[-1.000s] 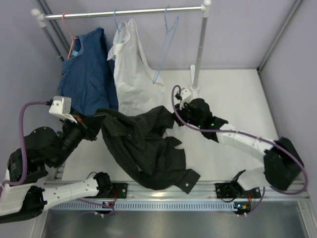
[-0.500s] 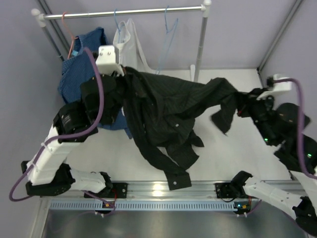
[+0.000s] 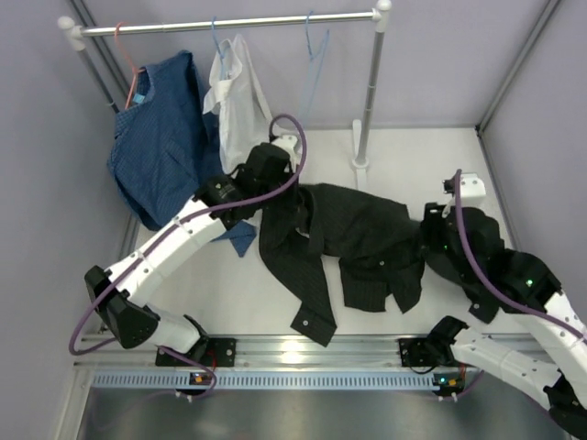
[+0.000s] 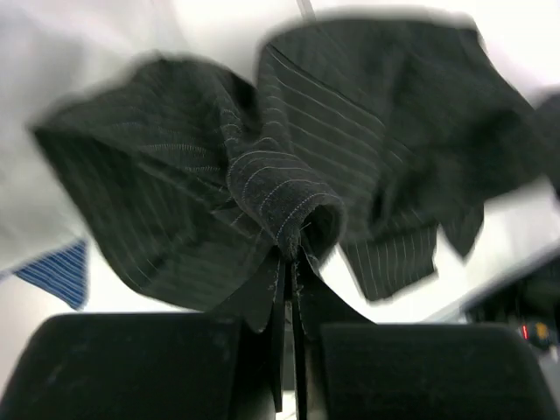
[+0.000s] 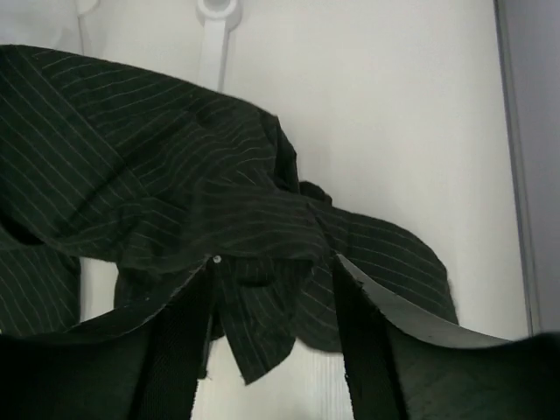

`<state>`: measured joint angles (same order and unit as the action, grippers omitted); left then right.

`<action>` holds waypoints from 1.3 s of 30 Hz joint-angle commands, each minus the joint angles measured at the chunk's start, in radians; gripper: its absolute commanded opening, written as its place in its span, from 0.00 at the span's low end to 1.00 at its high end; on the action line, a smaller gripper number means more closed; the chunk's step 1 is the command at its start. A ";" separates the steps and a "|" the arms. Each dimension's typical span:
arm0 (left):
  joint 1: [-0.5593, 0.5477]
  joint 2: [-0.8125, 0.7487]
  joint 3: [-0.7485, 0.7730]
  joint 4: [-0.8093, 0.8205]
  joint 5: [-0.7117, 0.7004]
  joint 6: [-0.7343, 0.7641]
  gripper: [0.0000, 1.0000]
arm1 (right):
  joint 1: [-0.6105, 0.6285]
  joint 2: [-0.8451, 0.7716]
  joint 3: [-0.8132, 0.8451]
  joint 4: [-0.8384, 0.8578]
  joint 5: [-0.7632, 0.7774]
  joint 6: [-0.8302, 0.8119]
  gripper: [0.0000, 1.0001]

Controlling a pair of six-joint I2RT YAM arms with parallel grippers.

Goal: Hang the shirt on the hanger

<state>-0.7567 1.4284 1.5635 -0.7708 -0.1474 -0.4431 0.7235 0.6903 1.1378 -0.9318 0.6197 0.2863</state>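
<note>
Blue shirt (image 3: 160,147): it hangs on a pink hanger (image 3: 135,78) at the left end of the rail (image 3: 229,23).

White shirt (image 3: 234,101): it hangs from the rail just beside the blue shirt, on its right.

My left hand (image 4: 291,258): my two fingers are pressed tight together on a fold of the black shirt (image 3: 358,229). The cloth bunches up over my fingertips. I have it by its left end, below the white shirt.

Light-blue hanger (image 3: 315,46): it hangs by its hook on the rail, to the right of the white shirt. It has nothing on it. It is well apart from the black shirt.

Black shirt: it lies spread out on the desk (image 3: 413,156), between my two arms. One sleeve with its cuff runs down toward the near edge.

Pole (image 3: 371,92): it holds up the right end of the rail. Its foot stands on the desk just behind the black shirt.

My right hand (image 5: 273,262): my fingers are apart, over the right end of the black shirt. The cloth lies under them and in the gap. They do not squeeze it.
</note>
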 commanded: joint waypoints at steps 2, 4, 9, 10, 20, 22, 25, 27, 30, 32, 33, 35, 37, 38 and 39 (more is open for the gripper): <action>-0.047 -0.098 -0.111 0.123 0.230 -0.032 0.00 | -0.007 0.026 0.037 -0.018 -0.077 0.038 0.60; -0.058 -0.103 -0.135 0.123 0.238 -0.031 0.00 | -0.004 0.074 0.054 0.033 -0.243 -0.019 0.66; -0.062 -0.103 -0.181 0.125 0.181 -0.051 0.00 | 0.020 0.100 -0.111 0.405 -0.713 0.045 0.67; -0.062 -0.103 -0.184 0.131 0.181 -0.063 0.00 | 0.055 0.112 -0.171 0.444 -0.710 0.057 0.63; -0.062 -0.126 -0.183 0.179 0.095 -0.137 0.00 | 0.295 0.303 -0.306 0.818 -0.371 0.113 0.57; -0.062 -0.147 -0.204 0.211 0.097 -0.161 0.00 | 0.344 0.346 -0.282 0.812 -0.232 0.114 0.57; -0.062 -0.171 -0.236 0.251 0.086 -0.193 0.00 | 0.353 0.419 -0.274 0.832 -0.195 0.139 0.57; -0.062 -0.190 -0.250 0.269 0.091 -0.209 0.00 | 0.359 0.472 -0.265 0.837 -0.147 0.152 0.57; -0.062 -0.217 -0.266 0.283 0.088 -0.215 0.00 | 0.361 0.528 -0.265 0.827 -0.051 0.163 0.54; -0.063 -0.236 -0.273 0.283 0.080 -0.213 0.00 | 0.364 0.544 -0.268 0.827 0.016 0.166 0.50; -0.062 -0.241 -0.278 0.283 0.074 -0.209 0.00 | 0.364 0.548 -0.268 0.821 0.034 0.163 0.47; -0.062 -0.259 -0.290 0.283 0.074 -0.207 0.00 | 0.364 0.551 -0.268 0.820 0.072 0.139 0.37; -0.062 -0.267 -0.301 0.283 0.063 -0.192 0.00 | 0.363 0.532 -0.259 0.811 0.104 0.110 0.14; -0.062 -0.273 -0.309 0.283 0.052 -0.181 0.00 | 0.361 0.517 -0.254 0.800 0.112 0.082 0.07; -0.062 -0.287 -0.333 0.283 0.033 -0.157 0.00 | 0.357 0.494 -0.247 0.772 0.115 0.067 0.01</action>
<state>-0.8192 1.1851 1.2648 -0.5568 -0.0711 -0.6292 1.0695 1.2400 0.8345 -0.1722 0.6399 0.4011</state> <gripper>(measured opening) 0.024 0.059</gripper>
